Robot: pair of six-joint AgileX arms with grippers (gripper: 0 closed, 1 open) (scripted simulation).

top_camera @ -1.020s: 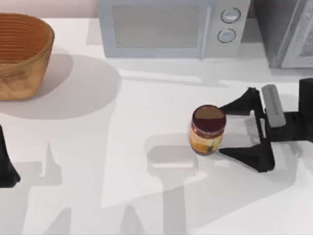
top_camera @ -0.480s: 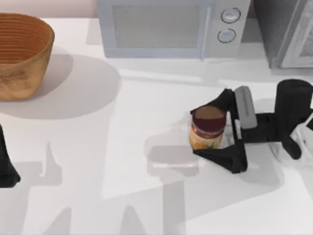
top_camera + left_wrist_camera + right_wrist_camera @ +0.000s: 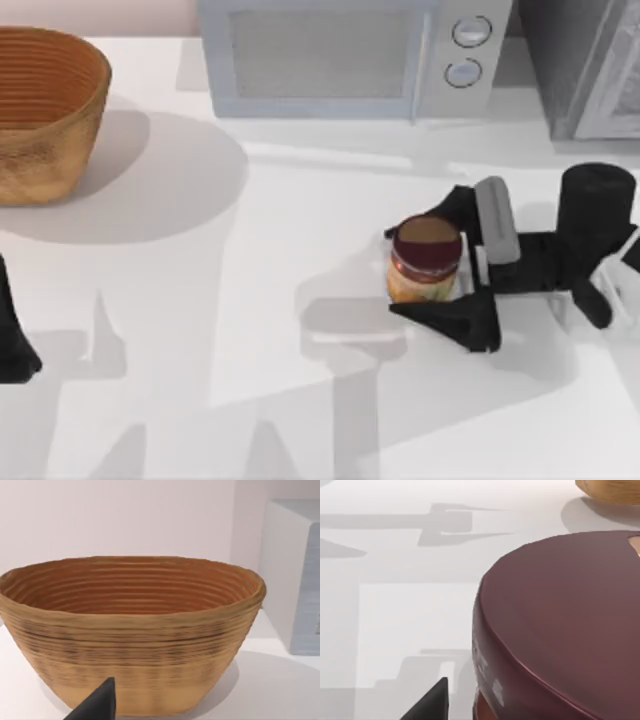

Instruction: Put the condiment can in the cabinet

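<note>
Maroon-lidded can (image 3: 425,262) upright right of bench (image 3: 250,330) centre, flanked by right end effector (image 3: 412,266), apparently unclamped. Lifting and cabinet (image 3: 585,65) placement outstanding.

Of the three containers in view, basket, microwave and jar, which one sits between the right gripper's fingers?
The condiment can, with maroon lid and orange label; the right gripper straddles it. The basket and microwave stand apart.
</note>
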